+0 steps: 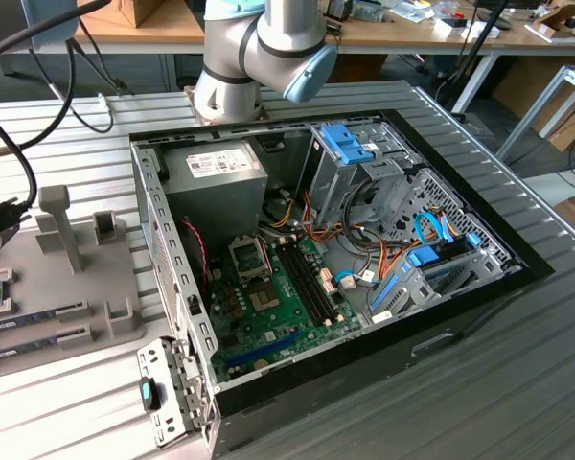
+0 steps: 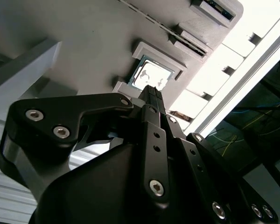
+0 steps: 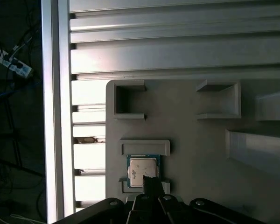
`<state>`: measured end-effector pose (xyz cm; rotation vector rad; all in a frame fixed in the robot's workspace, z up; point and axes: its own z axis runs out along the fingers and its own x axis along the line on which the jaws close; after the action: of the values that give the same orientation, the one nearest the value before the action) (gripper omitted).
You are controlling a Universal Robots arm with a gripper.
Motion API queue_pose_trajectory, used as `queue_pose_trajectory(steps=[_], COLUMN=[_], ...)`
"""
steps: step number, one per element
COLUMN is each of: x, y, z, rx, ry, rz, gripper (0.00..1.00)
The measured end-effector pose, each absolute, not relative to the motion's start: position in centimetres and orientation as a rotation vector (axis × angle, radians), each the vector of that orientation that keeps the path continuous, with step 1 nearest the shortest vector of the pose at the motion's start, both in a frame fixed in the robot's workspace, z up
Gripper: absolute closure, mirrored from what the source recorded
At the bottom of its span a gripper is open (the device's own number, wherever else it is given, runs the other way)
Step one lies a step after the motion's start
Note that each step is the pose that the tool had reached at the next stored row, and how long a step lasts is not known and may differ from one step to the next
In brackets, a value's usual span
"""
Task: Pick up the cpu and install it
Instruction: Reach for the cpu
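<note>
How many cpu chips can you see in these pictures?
1. In both wrist views the cpu sits on the grey tray, close to the gripper. Others may be hidden.

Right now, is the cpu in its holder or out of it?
In. In both wrist views the cpu lies flat between the gray brackets, the gripper near it.

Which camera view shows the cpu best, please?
The first wrist view: the cpu lies almost square-on in its grey holder, only one edge behind the gripper. The second wrist view shows it slanted, partly behind the gripper. In the exterior view a cut-off piece at the view's left edge may be it.
</note>
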<state>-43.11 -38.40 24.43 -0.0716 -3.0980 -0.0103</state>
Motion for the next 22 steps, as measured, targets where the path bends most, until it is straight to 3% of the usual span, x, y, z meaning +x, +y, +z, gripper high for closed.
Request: queue_pose_trajectory(steps=[22], x=[-43.55], y=[-38.40], z=[23.43], rx=[-0.072], ry=[-3.098], rz=[-0.010], gripper=[0.89])
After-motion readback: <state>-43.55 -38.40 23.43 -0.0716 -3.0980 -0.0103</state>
